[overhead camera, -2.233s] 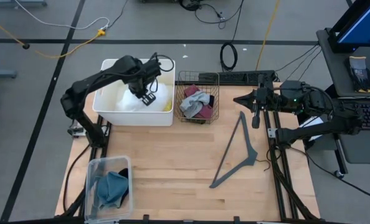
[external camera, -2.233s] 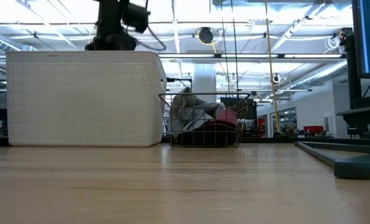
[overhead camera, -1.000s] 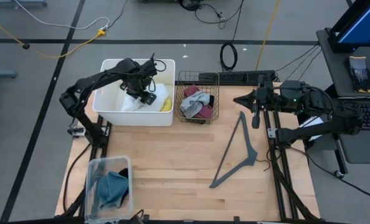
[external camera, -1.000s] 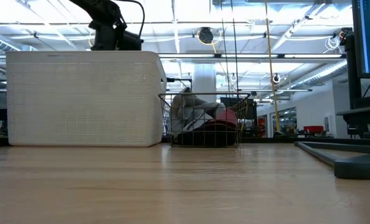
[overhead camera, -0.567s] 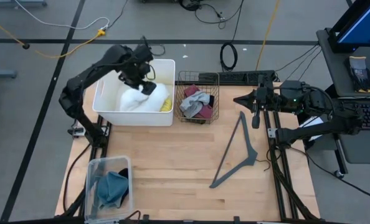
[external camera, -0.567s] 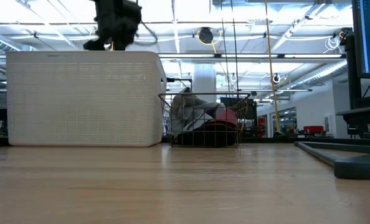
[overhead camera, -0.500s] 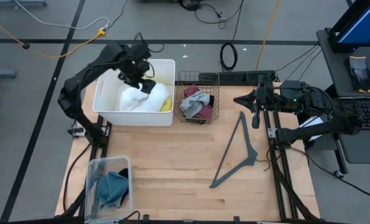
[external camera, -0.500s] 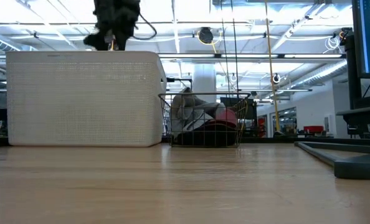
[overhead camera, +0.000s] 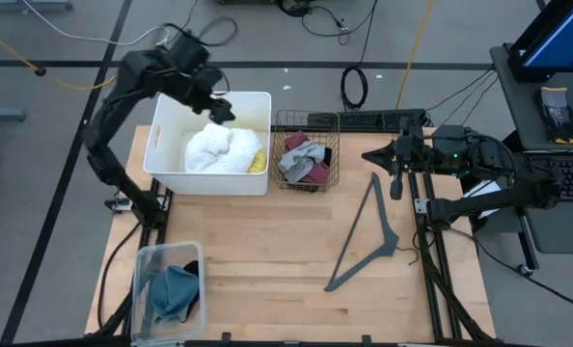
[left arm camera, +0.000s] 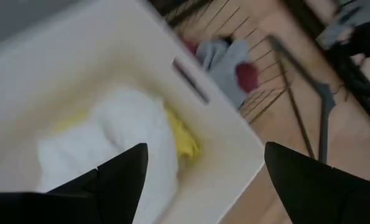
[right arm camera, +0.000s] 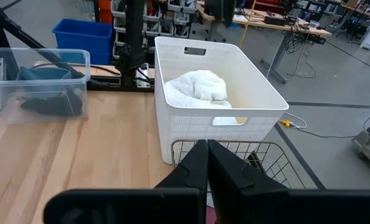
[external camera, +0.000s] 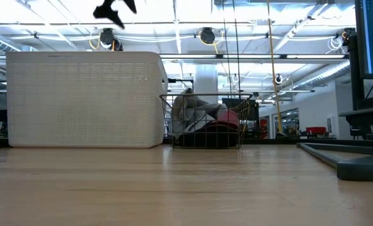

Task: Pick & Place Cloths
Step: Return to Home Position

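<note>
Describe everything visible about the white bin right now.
The white bin is a rectangular tub, apparently plastic, with finely perforated walls and slot handles. It stands upright at the table's far left corner, close beside the wire basket. Inside lie a bundled white cloth and a yellow cloth against the basket-side wall. The left gripper hovers open above it, touching nothing.

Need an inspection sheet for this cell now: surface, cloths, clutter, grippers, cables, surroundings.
Surface: wooden table, no loose cloth on it.
Job's things: white cloth and yellow cloth in white bin; grey cloth and maroon cloth in wire basket; teal cloth in clear tub.
Clutter: hanger flat on the table.
Grippers: left gripper open, empty, above the bin; right gripper shut, empty, over the table's right side.
Cables: coiled black cable on floor beyond table.
Surroundings: keyboard desk at right; nobody seen.
</note>
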Available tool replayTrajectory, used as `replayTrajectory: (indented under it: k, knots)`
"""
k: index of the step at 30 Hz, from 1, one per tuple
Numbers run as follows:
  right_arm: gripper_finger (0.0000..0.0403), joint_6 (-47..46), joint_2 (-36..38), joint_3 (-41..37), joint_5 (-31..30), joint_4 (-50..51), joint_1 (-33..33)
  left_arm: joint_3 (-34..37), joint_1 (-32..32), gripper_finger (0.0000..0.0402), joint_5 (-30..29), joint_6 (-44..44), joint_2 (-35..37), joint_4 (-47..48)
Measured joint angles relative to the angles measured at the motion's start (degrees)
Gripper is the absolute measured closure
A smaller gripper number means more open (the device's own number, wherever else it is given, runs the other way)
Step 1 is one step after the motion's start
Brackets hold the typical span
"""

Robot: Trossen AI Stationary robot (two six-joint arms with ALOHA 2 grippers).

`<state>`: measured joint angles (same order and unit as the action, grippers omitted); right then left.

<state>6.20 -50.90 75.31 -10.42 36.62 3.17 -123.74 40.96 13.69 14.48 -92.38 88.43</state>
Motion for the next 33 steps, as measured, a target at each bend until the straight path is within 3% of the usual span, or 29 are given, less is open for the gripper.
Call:
replayTrajectory:
  k: [8, 17, 26, 33]
  knots:
    - [0.0403, 0.02, 0.01, 0.0, -0.01, 0.16, -0.01, 1.28, -6.41, 0.0077, 4.17, -9.9, 9.23, -13.61]
    - [0.0399, 0.67, -0.01, 0.0, -0.01, 0.14, -0.01, 7.74, -18.29, 0.0074, -1.59, -11.2, 19.78, -20.85]
    - [0.0399, 0.56, -0.01, 0.0, -0.01, 0.14, 0.0, 31.53, -27.09, 0.0084, -6.82, -9.48, 31.47, -37.81]
    - [0.0399, 0.5, -0.01, 0.0, 0.0, 0.14, -0.01, 50.77, -31.31, 0.0076, -7.29, -8.31, 41.51, -53.54]
